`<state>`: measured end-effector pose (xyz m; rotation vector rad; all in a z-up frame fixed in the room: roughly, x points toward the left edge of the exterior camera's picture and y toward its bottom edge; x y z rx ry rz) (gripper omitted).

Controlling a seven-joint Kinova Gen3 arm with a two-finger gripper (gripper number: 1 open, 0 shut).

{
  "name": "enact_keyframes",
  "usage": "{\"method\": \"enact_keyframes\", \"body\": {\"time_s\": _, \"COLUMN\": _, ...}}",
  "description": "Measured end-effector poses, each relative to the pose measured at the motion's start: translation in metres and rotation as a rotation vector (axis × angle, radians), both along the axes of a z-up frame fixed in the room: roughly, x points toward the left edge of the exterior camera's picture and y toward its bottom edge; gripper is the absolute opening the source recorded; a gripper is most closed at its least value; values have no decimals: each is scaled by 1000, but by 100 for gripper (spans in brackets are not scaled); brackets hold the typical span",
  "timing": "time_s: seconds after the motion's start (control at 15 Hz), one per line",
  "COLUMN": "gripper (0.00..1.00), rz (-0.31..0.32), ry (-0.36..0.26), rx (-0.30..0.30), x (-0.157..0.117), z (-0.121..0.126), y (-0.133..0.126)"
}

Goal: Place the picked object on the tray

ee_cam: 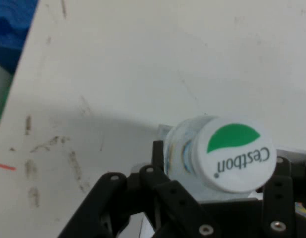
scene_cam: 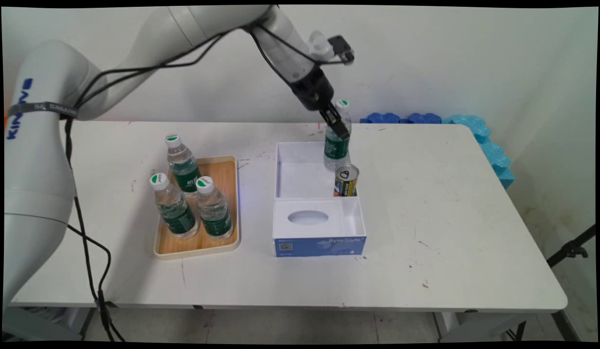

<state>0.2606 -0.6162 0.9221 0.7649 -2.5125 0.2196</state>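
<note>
My gripper (scene_cam: 339,128) is shut on a clear water bottle (scene_cam: 336,145) with a green label and a green-and-white cap. It grips the bottle around its middle. The bottle stands upright in the far right corner of the white box's (scene_cam: 300,177) back compartment. A small yellow and black can (scene_cam: 346,180) stands just in front of it in the same compartment. In the hand view the bottle's cap (ee_cam: 235,160) lies between my fingers (ee_cam: 158,151), and my gripper (ee_cam: 220,166) closes around the bottle under it.
A wooden tray (scene_cam: 198,249) left of the box holds three more water bottles (scene_cam: 183,167). The box's front part is a blue-fronted lid (scene_cam: 319,245) with an oval opening. Blue foam pieces (scene_cam: 474,127) line the table's back right edge.
</note>
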Motion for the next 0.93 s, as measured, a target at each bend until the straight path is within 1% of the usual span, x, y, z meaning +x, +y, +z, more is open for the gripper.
{"method": "enact_keyframes", "body": {"time_s": 0.27, "gripper": 0, "rz": 16, "ry": 27, "rx": -38, "x": 25, "z": 53, "y": 17}}
{"method": "enact_keyframes", "body": {"time_s": 0.4, "gripper": 0, "rz": 20, "ry": 41, "rx": -53, "x": 44, "z": 81, "y": 30}}
{"method": "enact_keyframes", "body": {"time_s": 0.53, "gripper": 0, "rz": 12, "ry": 45, "rx": -62, "x": 68, "z": 101, "y": 45}}
{"method": "enact_keyframes", "body": {"time_s": 0.73, "gripper": 0, "rz": -5, "ry": 49, "rx": -71, "x": 108, "z": 122, "y": 66}}
{"method": "enact_keyframes", "body": {"time_s": 0.93, "gripper": 0, "rz": -30, "ry": 58, "rx": -77, "x": 146, "z": 132, "y": 84}}
